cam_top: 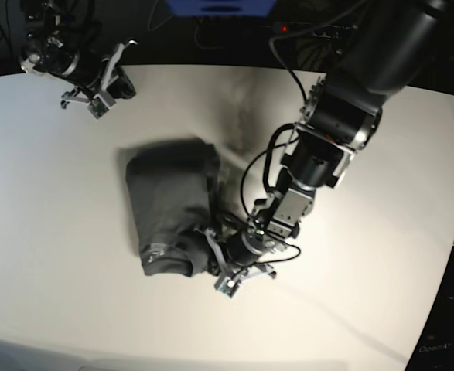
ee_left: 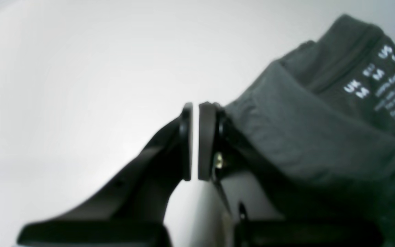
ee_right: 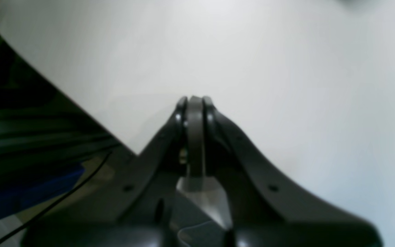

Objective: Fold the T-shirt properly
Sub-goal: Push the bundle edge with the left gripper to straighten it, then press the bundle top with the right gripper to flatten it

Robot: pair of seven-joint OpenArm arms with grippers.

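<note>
The dark grey T-shirt (cam_top: 171,202) lies folded into a compact bundle at the middle of the white table (cam_top: 64,232). In the left wrist view the T-shirt (ee_left: 307,130) shows its collar with a white size print, and the cloth bunches against the outer side of one finger. My left gripper (ee_left: 194,137) is shut with only a thin slit of table showing between the pads, and no cloth in it. In the base view the left gripper (cam_top: 209,251) sits at the bundle's near right corner. My right gripper (ee_right: 194,103) is shut and empty, far off at the table's back left (cam_top: 124,83).
The table's edge (ee_right: 91,116) runs close to the right gripper, with dark equipment and a blue object (ee_right: 29,193) beyond it. Cables and a blue box (cam_top: 219,6) lie behind the table's far edge. The left arm's thick links (cam_top: 343,116) reach over the table's right half.
</note>
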